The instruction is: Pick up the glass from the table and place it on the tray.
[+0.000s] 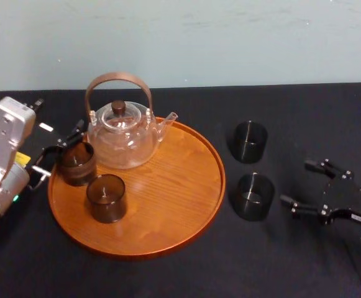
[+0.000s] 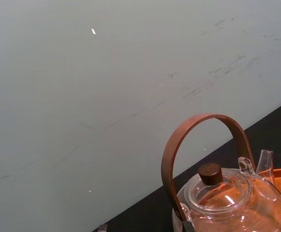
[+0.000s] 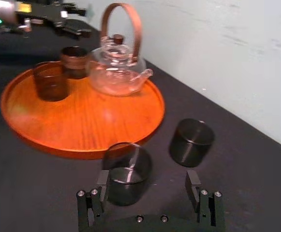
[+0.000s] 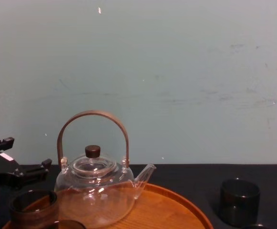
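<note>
Two glasses stood on the table [image 1: 329, 118] right of the tray [image 1: 186, 205] in your head view, the near glass [image 1: 255, 196] just ahead of your right gripper [image 1: 295, 182], jaws spread; your left gripper [image 1: 56, 152], also released, sat at the tray's left rim. Your right wrist view put that glass at the jaws' mouth. Your chest view showed the teapot [image 4: 97, 191] on the tray.

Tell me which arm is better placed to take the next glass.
Right: the right gripper is open, facing the near glass on the table. The left gripper is across the tray.
</note>
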Action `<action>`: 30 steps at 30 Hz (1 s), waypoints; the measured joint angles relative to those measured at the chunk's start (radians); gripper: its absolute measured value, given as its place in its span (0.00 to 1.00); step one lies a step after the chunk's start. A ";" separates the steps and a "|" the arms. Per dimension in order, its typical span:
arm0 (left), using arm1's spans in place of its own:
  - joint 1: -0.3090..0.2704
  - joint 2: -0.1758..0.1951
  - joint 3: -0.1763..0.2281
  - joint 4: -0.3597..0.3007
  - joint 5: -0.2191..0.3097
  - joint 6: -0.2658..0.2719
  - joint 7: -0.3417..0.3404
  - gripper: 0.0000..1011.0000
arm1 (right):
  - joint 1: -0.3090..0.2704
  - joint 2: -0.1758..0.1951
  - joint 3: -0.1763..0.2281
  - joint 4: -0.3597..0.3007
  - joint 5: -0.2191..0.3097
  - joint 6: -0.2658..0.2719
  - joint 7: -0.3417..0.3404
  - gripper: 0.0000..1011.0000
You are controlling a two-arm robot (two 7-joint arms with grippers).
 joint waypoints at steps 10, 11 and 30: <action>0.000 0.000 0.000 0.000 0.000 0.000 0.000 0.99 | 0.018 -0.014 -0.022 0.010 -0.031 0.001 0.066 0.99; 0.000 0.000 0.000 0.000 0.000 0.000 0.000 0.99 | 0.021 -0.017 -0.024 0.013 -0.034 0.003 0.068 0.99; 0.000 0.000 0.000 0.000 0.000 0.000 0.000 0.99 | 0.092 -0.105 -0.067 0.091 -0.065 0.086 0.078 0.99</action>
